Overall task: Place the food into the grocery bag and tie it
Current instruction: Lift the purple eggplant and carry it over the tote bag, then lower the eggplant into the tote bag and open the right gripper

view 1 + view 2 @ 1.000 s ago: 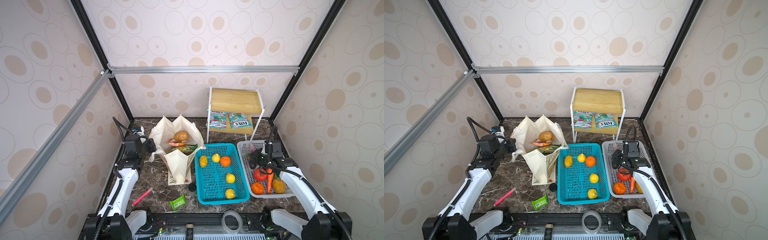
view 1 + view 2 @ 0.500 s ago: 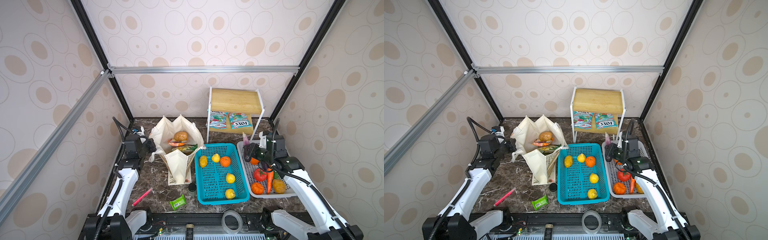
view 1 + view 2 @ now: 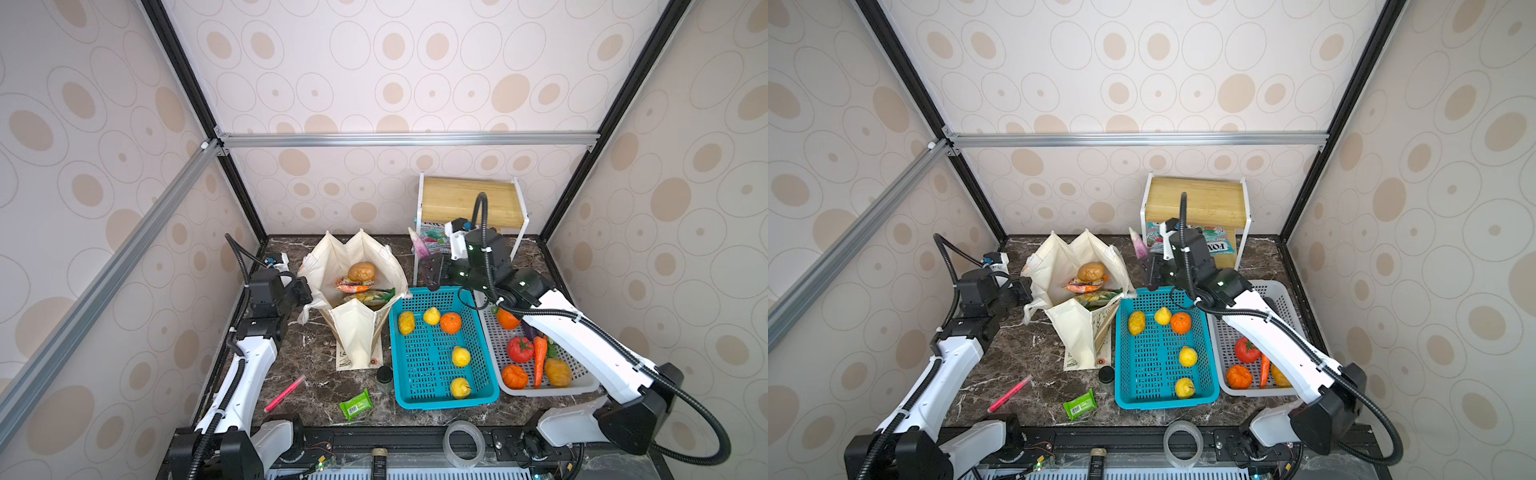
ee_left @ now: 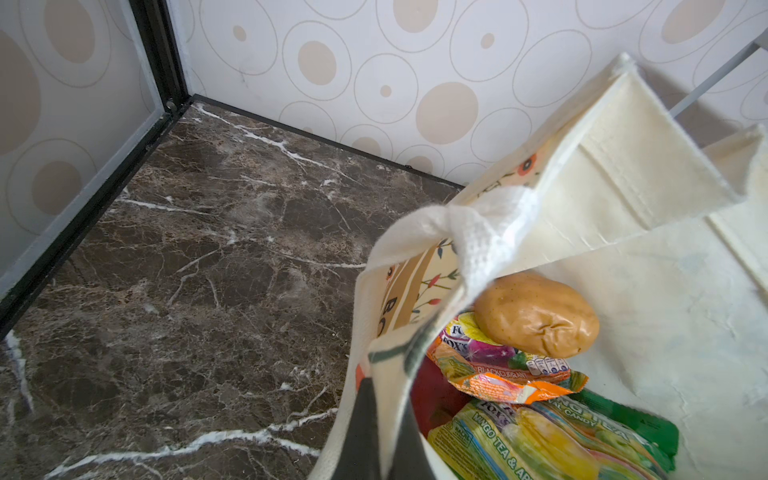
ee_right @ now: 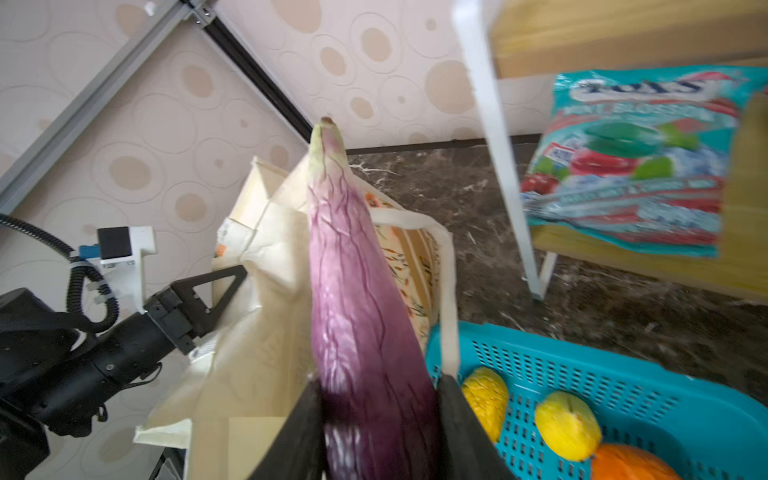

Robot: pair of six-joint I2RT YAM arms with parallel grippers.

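Left gripper: you are pinching the rim of the grocery bag on the left arm's side, with the jaws fully shut on the cloth. You are holding it in place, by my reading so that the mouth is staying wide for drops. The bag is standing on the marble just beside the blue basket. A brown potato and snack packets are already lying inside.

Right gripper: you are clamping a purple eggplant by its thick end, with the stem tip pointing away from the wrist. Gripping the heavy end is probably keeping it from swinging in transit.

Against a second ago: the right gripper was down in the white basket. It is now riding higher over the blue basket's far corner, close to the bag's mouth, and the eggplant is clear of the basket. The left arm, bag and contents are sitting as before.
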